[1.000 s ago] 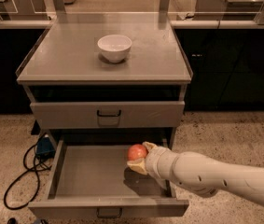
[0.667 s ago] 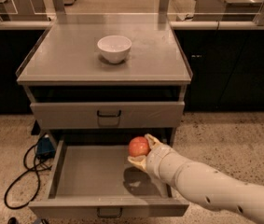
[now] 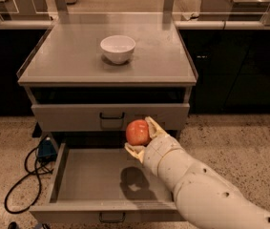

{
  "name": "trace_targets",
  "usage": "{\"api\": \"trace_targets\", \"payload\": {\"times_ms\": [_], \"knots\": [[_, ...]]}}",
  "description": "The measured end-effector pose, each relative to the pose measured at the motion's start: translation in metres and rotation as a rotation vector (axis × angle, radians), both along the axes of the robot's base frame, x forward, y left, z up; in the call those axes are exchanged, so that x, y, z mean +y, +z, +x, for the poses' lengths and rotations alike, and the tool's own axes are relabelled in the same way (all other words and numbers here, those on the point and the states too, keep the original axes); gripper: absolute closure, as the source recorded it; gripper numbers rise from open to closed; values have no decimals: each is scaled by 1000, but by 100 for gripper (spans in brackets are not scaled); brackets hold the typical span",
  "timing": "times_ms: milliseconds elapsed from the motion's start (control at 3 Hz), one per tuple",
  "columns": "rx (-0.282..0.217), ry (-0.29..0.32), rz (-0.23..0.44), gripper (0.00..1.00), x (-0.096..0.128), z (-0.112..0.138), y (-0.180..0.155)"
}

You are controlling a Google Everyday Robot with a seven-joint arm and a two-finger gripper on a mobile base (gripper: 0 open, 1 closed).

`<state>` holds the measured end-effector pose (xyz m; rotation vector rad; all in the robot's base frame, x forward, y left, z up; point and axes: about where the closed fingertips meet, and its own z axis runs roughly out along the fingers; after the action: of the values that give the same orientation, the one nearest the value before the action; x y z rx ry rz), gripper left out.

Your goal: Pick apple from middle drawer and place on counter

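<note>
My gripper (image 3: 141,135) is shut on the red-orange apple (image 3: 137,132) and holds it in the air above the open middle drawer (image 3: 84,178), in front of the closed drawer front above it. The apple's shadow falls on the drawer's bare grey floor. The grey counter (image 3: 72,58) lies above and behind, well higher than the apple. My white arm reaches in from the lower right.
A white bowl (image 3: 118,48) stands near the middle of the counter. The closed top drawer front (image 3: 77,117) has a dark handle. A blue box with black cables (image 3: 43,150) lies on the floor left of the cabinet. Shiny steel worktops with posts stand behind.
The gripper has lifted the apple up out of the drawer, from just above the floor to the height of the drawer front above. The arm has risen with it.
</note>
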<state>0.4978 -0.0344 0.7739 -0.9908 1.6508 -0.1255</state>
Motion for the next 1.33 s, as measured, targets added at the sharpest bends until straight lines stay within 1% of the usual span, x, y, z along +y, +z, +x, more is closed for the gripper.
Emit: {"api": "trace_targets", "payload": {"times_ms": [333, 667, 1000, 1333], "knots": [[-22, -13, -1, 100, -21, 16, 30], [-39, -13, 2, 100, -58, 45, 74], [-34, 43, -4, 100, -85, 96, 147], [-34, 43, -4, 100, -85, 96, 147]]}}
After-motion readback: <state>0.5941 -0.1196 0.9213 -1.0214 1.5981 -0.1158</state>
